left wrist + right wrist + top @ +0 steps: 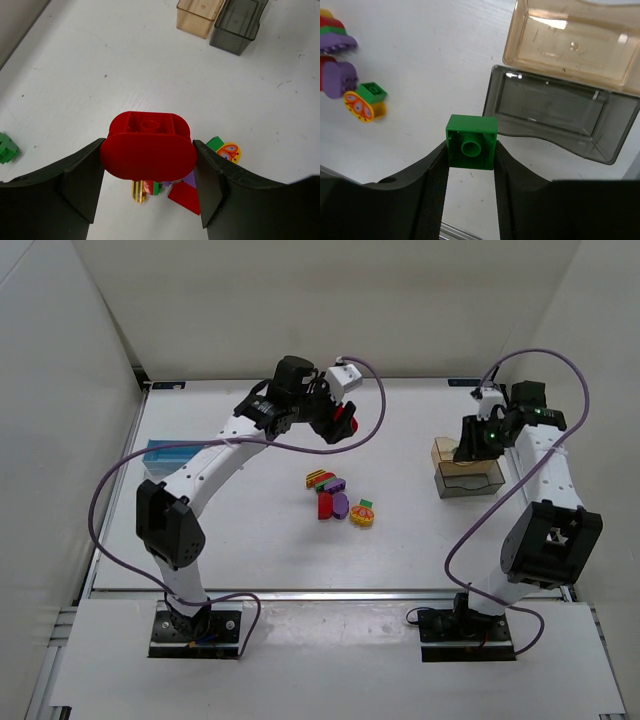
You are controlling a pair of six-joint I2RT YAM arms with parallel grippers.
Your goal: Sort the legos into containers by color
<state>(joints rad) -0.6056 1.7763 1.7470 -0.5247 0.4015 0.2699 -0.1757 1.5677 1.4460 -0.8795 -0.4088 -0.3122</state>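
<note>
My left gripper is shut on a rounded red lego and holds it above the table, behind the pile of legos. My right gripper is shut on a small green lego, held above the containers. The tan-amber container sits behind the dark one; both look empty. The pile holds red, purple, green and yellow pieces, among them a yellow round one. A blue container shows at far left, partly hidden by the left arm. The clear container is partly visible just in front of the blue one.
A green lego lies alone at the left edge of the left wrist view. White walls enclose the table at left, back and right. The two containers also show in the top view, close under the right arm.
</note>
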